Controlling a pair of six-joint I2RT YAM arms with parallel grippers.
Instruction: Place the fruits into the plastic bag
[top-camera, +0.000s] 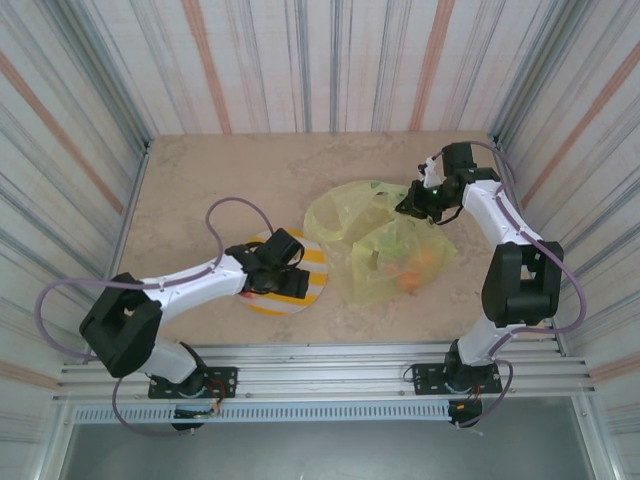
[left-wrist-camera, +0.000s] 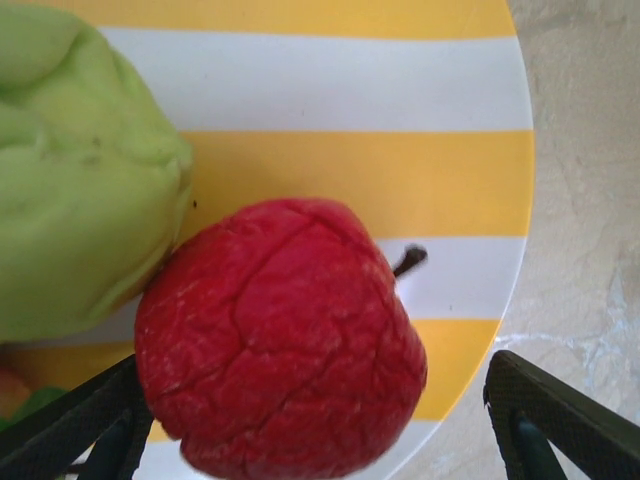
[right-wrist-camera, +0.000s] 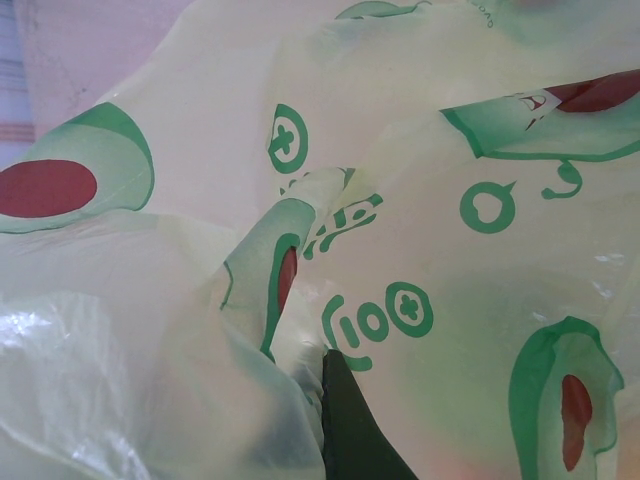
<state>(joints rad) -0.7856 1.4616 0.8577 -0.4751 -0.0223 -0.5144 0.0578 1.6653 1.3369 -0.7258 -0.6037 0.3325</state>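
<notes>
I see the red apple (left-wrist-camera: 280, 345) on the plate (left-wrist-camera: 350, 180) between my left gripper's (left-wrist-camera: 315, 400) released jaws, crowding one finger.

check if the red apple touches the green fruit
Touching: left wrist view shows the red apple meeting the green fruit, no gap.

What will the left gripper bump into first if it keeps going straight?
Probably the red apple, which lies on the plate straight ahead of the left gripper, between its open fingers. Depth is hard to judge from here.
</notes>
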